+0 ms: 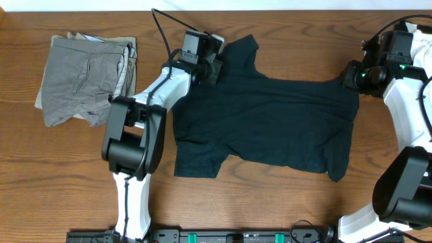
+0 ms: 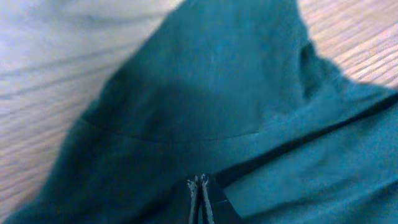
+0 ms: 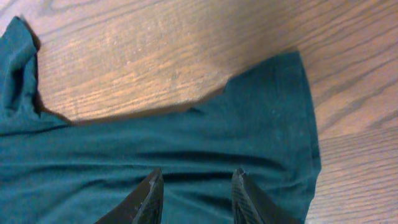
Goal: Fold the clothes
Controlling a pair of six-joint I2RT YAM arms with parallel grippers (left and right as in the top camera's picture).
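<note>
From overhead you see the T-shirt spread flat mid-tabletop, with folded grey shorts well apart on your left. The left wrist view shows your left pincer clenched on a fold of the shirt near its sleeve. The right wrist view shows your right pincer released, fingers spread above the shirt's edge.

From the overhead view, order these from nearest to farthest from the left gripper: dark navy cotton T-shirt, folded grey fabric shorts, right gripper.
1. Dark navy T-shirt: touching the left gripper.
2. Folded grey shorts: off to the left.
3. Right gripper: far right.
</note>
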